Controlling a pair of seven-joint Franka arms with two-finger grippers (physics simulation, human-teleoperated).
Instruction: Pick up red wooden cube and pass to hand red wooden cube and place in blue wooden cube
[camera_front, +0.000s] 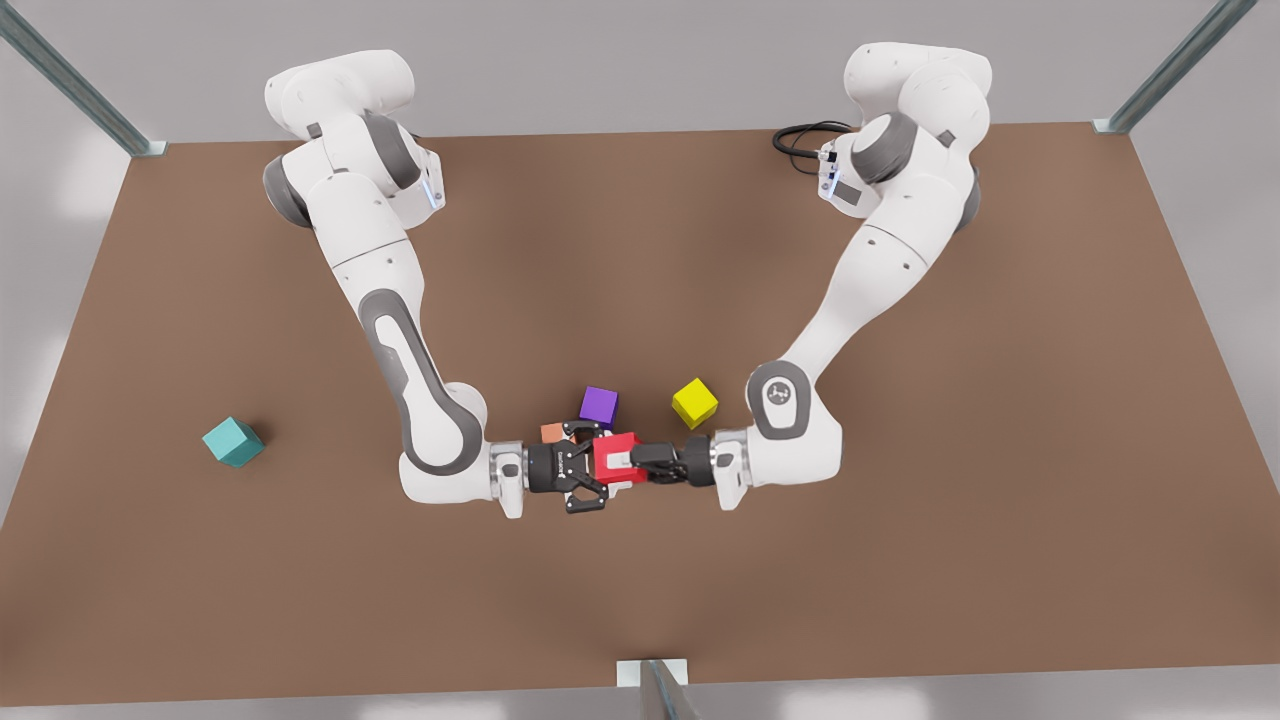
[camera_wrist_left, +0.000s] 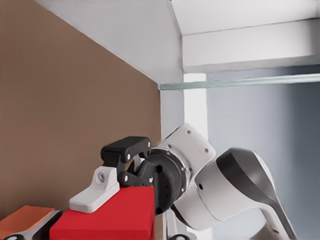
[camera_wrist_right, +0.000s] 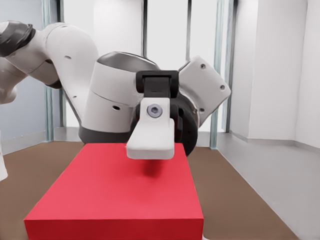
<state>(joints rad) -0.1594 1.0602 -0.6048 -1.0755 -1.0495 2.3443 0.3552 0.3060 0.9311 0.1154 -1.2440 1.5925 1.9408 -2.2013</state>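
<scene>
Since the blue wooden cube (camera_front: 233, 441) lay far toward the front view's left, the red wooden cube (camera_front: 612, 450) hung above the table, left gripper (camera_front: 632, 462) and right gripper (camera_front: 598, 468) both clamping it for handover

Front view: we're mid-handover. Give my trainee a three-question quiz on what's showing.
1. True or false: the small red wooden cube rests on the brown table.
2. Where does the small teal wooden cube sit? A: front view's left. B: front view's right. C: between the arms.
3. Fill in: the pale orange cube lies beside the ___ gripper.
Key: 1 false, it is held up between the right gripper and left gripper. 2 A. 3 left.
</scene>
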